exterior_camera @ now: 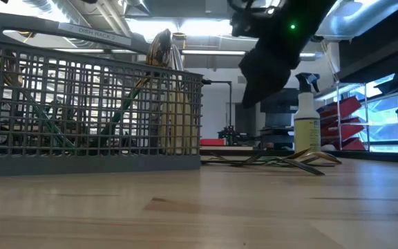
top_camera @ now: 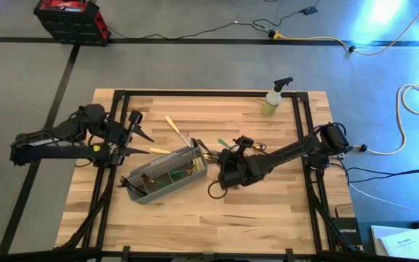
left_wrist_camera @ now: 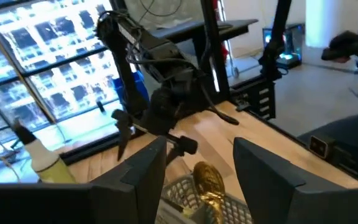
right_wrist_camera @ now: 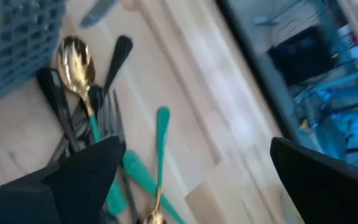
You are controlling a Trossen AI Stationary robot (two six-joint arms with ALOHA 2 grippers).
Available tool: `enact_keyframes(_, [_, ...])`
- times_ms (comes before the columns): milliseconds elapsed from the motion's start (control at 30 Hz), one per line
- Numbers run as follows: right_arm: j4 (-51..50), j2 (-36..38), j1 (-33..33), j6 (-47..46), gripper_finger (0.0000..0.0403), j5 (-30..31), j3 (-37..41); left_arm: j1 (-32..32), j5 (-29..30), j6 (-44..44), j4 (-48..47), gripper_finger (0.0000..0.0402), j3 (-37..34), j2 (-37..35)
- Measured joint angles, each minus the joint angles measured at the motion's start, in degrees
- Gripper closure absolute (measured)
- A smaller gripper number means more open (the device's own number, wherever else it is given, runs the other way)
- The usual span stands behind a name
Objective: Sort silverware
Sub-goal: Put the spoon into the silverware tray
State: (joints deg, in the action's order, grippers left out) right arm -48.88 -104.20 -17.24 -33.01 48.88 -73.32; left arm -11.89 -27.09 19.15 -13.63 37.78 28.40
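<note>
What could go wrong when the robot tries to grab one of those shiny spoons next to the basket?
The spoons and forks lie tangled, so the open right gripper might lift several together. They also sit close against the caddy, which the gripper could bump and push.
</note>
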Motion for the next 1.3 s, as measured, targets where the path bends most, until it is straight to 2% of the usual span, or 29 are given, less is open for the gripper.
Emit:
enact_keyframes(200, [-5.1,0.0,1.7,1.8,0.0006,-9.4,0.0,-0.3,2.0,-5.0,11.0,0.0231,-5.9,-5.0])
enact_keyframes(333, [-12.2,0.0,1.9,1.0,0.0006,-9.9,0.0,-0.3,6.0,-6.3,13.1,0.0231,-8.2,-7.0])
enact_keyframes(533, [-13.7,-0.2,1.9,9.7,0.0008,-12.0,0.3,-0.3,13.8,-8.8,12.5,0.0231,-10.1,-7.6])
enact_keyframes(700, [-12.7,-0.3,1.8,17.0,0.0035,-13.5,3.8,-0.3,12.4,-9.0,12.4,0.0231,-10.4,-7.7])
enact_keyframes(933, [-12.1,-0.3,1.8,18.3,0.0065,-13.7,6.1,-0.2,11.7,-8.8,11.3,0.0231,-10.4,-7.7])
enact_keyframes(1067, [-9.9,-0.3,1.8,21.4,0.0076,-16.4,6.6,-0.2,11.3,-8.9,11.1,0.0231,-10.4,-7.6])
enact_keyframes(1300, [-4.4,-0.3,1.9,23.0,0.0099,-15.5,11.0,-0.2,10.7,-7.7,11.4,0.0231,-10.4,-7.6])
